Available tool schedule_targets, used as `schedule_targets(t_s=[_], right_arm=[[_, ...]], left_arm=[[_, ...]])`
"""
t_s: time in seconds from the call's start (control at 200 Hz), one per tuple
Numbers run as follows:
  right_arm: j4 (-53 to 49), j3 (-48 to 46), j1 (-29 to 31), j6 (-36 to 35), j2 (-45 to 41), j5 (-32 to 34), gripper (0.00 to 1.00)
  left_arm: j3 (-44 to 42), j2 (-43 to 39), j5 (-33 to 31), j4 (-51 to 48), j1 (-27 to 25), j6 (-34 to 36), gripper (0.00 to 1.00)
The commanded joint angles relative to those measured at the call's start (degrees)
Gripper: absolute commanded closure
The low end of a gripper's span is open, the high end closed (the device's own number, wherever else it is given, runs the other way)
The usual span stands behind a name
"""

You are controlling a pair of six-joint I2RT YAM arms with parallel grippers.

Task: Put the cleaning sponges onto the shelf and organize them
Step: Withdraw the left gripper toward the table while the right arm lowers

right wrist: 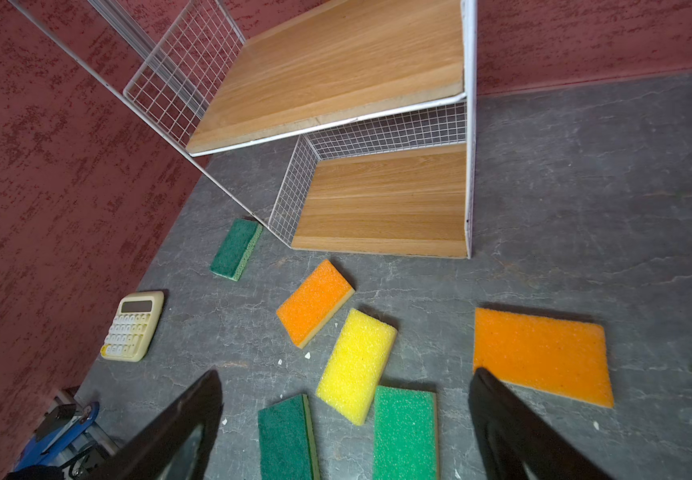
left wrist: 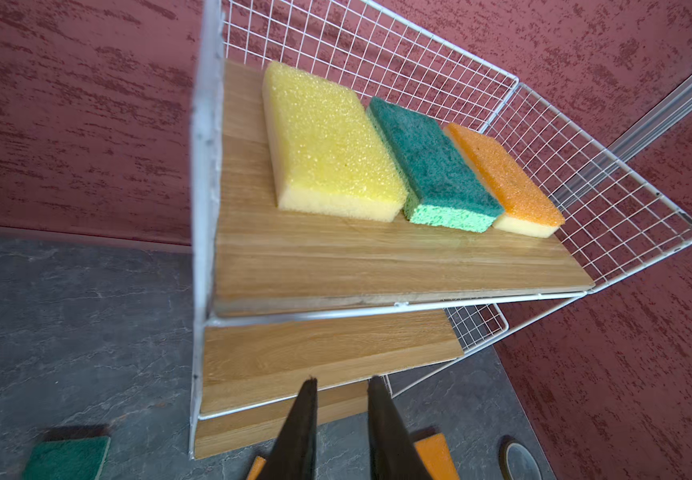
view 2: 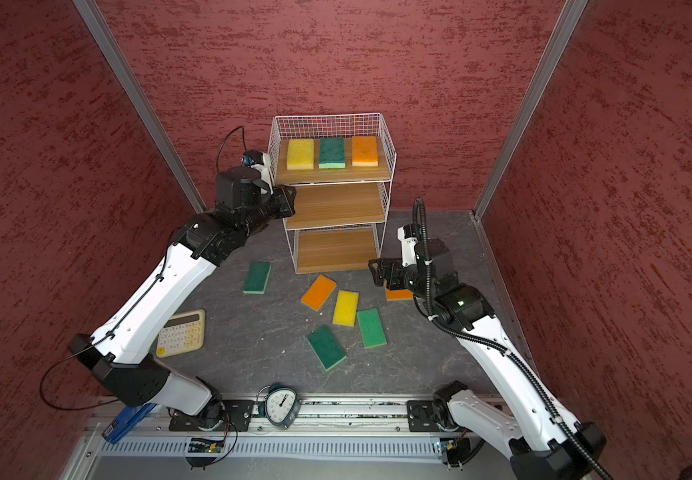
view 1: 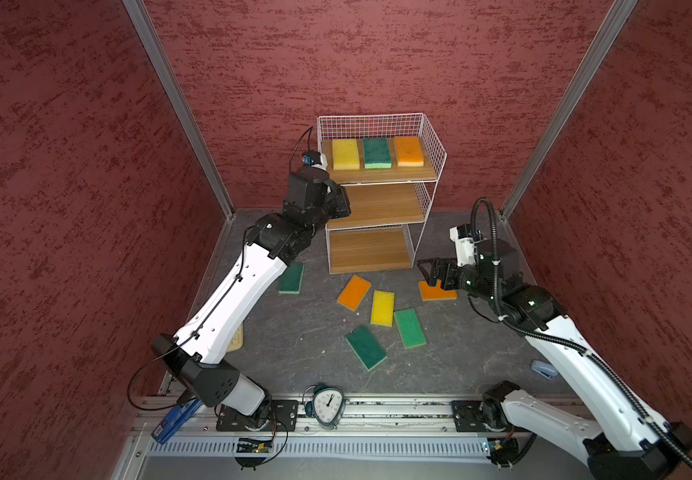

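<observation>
Grey floor (view 1: pixel 294 328): right gripper (right wrist: pixel 346 374) stands wide, empty, partly hiding an orange sponge (view 1: pixel 439 293); left gripper (left wrist: pixel 342 380) seems slightly parted.

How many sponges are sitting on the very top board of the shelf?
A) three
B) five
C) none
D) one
A: the top board of the shelf holds a yellow sponge, a green sponge and an orange sponge, side by side.
</observation>
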Motion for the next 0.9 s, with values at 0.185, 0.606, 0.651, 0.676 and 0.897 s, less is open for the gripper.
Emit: schedule_targets(t_s=[0.185,0.606,0.651,0.676,0.897], right_arm=[[-1.9,-0.6,0.4,4.2,-0.2,2.1,0.06],[-4.8,-6.6,0.4,12.1,-2.3,3.0,0.07],[-5.3,-7.3,0.3,12.7,-2.7,3.4,0.07],[-5.5,-7.5,0.4,13.0,-2.9,3.6,0.07],[-6.9,-10.0,0.3,15.6,-4.5,4.3,0.06]], left_arm=[[-14.2,-10.1,-3.9,0.6,-0.5,-0.4,0.74],[-35.2,-19.9,-10.3,-3.3,-3.7,-4.4,0.71],[-37.6,-21.0,-10.7,-3.0,-4.1,-5.4,0.71],[-38.7,-21.4,-10.9,-3.0,-4.3,-5.9,0.71],[-43.4,-21.9,-11.1,-3.2,-5.9,-8.7,0.69]])
